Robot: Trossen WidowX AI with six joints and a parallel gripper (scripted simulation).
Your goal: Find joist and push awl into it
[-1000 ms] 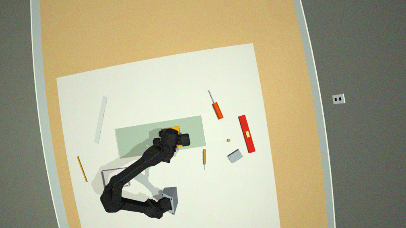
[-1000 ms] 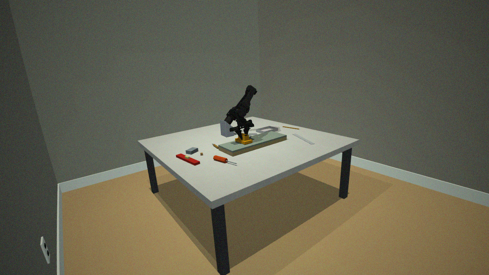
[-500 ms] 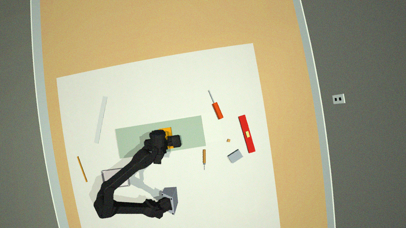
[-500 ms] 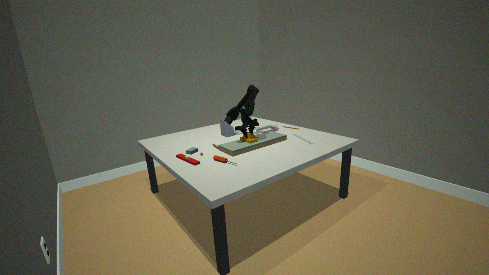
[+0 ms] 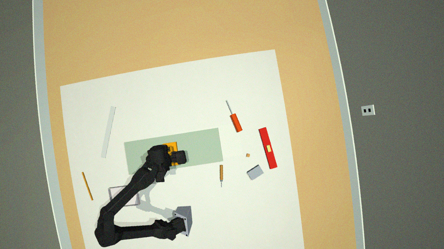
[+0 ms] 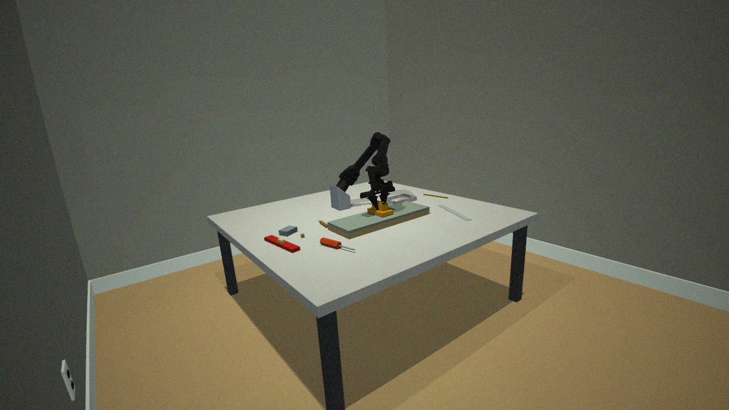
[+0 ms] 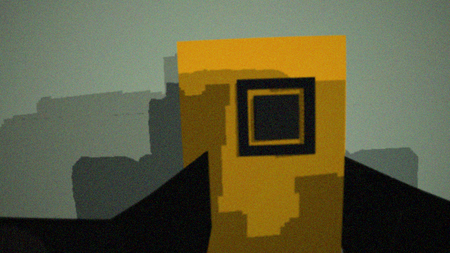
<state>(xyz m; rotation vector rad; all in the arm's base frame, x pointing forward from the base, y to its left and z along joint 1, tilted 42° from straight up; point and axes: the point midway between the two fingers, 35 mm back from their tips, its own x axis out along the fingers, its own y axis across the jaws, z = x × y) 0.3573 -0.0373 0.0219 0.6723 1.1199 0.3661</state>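
My gripper [image 6: 380,205] [image 7: 264,159] is shut on the orange-yellow stud finder [image 5: 172,144] [image 6: 385,212] [image 7: 260,53], which sits on or just above the middle of the pale green floor panel [image 5: 205,140] [image 6: 351,224]. The square window on the stud finder looks dark in the wrist view. The awl [image 5: 221,173] [image 6: 323,224], with a tan handle, lies on the table beside the panel's right end in the top view. The shallow tray [image 5: 139,199] [image 6: 413,198] stands near the arm's base, partly hidden under the arm in the top view. The joist is hidden. The panel under the gripper is in view.
An orange screwdriver [image 5: 235,122] [image 6: 330,243], a red level [image 5: 272,160] [image 6: 290,246], a grey block [image 5: 255,172] [image 6: 288,230] and a small tan cube [image 5: 247,155] [image 6: 302,235] lie past the panel's right end. A pale strip [image 5: 108,132] [image 6: 455,212] and a pencil-like stick [image 5: 87,186] [image 6: 435,195] lie left.
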